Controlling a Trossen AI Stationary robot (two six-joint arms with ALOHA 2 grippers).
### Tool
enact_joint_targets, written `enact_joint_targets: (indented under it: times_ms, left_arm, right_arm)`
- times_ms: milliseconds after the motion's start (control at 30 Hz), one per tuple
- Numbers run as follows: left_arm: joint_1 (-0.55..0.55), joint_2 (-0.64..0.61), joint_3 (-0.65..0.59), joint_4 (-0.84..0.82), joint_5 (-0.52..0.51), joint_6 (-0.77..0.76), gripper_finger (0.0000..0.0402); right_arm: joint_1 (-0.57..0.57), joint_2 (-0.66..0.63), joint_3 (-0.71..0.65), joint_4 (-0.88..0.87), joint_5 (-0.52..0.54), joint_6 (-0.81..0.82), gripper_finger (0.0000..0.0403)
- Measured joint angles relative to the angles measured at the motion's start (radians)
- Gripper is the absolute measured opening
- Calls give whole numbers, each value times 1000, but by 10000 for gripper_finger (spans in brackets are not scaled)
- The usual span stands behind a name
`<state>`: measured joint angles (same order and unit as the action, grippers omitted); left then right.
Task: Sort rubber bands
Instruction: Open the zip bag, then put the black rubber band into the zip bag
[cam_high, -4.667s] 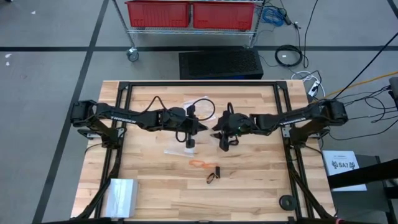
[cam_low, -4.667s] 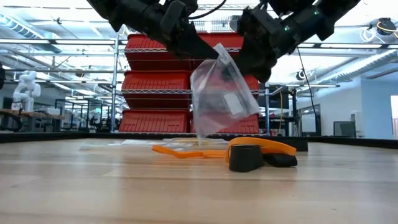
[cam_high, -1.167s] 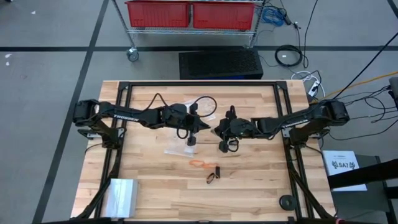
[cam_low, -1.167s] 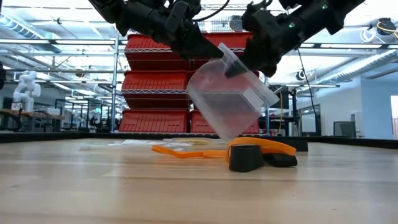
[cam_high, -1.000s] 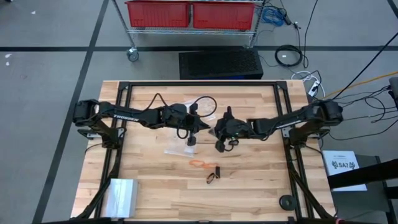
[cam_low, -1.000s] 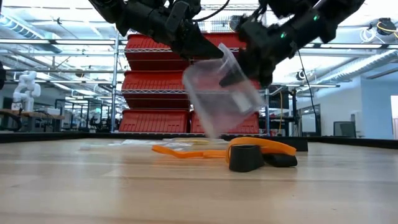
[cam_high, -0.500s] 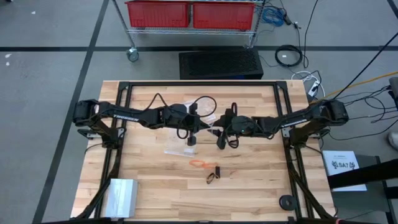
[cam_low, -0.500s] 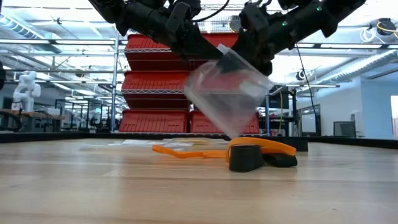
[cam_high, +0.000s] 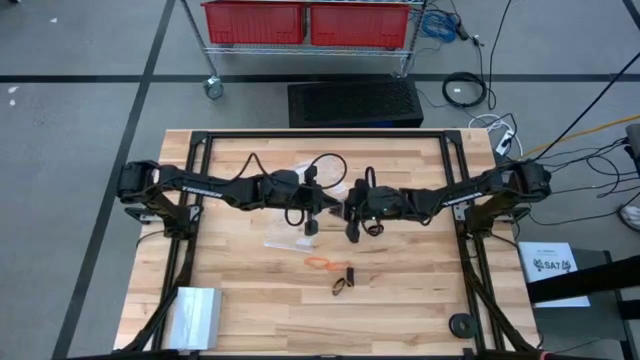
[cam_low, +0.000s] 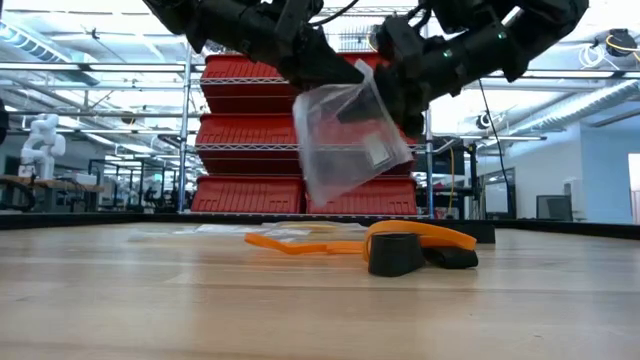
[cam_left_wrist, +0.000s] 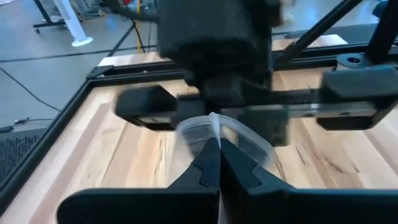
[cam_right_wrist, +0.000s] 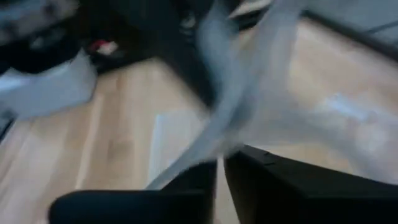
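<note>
Swinging between the two arms, the clear plastic bag (cam_low: 345, 140) now hangs narrower and tilted with its mouth pulled up toward the right, where half a second ago it was stretched wide and flatter; in the high view the right arm has edged in closer to the left one over the middle of the tabletop (cam_high: 250, 300). The left tool (cam_left_wrist: 213, 163) is pressed together, pinching the top edge of the bag, as its own wrist view shows plainly. The right tool (cam_low: 395, 95) sits at the bag's other upper corner and its fingers look nearly closed with clear film running between them, so it seems to be gripping the bag too, though the blur in its wrist view makes that less than certain. The rubber bands (cam_low: 400, 245) are not in the bag: an orange loop (cam_high: 320, 262) and a dark one (cam_high: 342, 283) lie on the tabletop nearer the front edge than the tools, well apart from the hanging bag, and the low view shows orange and black bands lying together. A second flat bag (cam_high: 285, 238) lies on the wood below the left tool. My reading is that the arms are working the bag's mouth open, and it has just slackened instead of spreading, so no sorting has started yet; the opening will probably need another try before any band can go in.
</note>
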<state>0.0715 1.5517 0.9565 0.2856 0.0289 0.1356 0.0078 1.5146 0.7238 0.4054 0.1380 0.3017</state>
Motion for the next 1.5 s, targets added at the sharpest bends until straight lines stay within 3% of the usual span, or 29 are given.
enact_joint_targets:
  times_ms: [333, 500, 733, 967, 1133, 1500]
  left_arm:
    - [1, 0, -100, 101, -4, -61, 0]
    - [1, 0, -102, 106, -7, -53, 0]
    - [14, 0, -102, 92, -8, -45, 0]
    - [28, 0, -102, 73, -11, -25, 0]
    - [35, 0, -102, 66, 16, -21, 0]
    - [35, 0, -102, 59, 30, -7, 0]
  right_arm:
    - [0, -78, 0, -185, -41, 1, 189]
    - [0, -188, 0, -282, -41, -7, 243]
    - [0, -359, 0, -403, -41, -67, 255]
    - [27, -446, 0, -775, -64, -50, 253]
    - [78, -352, 0, -924, -63, -11, 254]
    - [95, -39, 0, -827, -3, -105, 258]
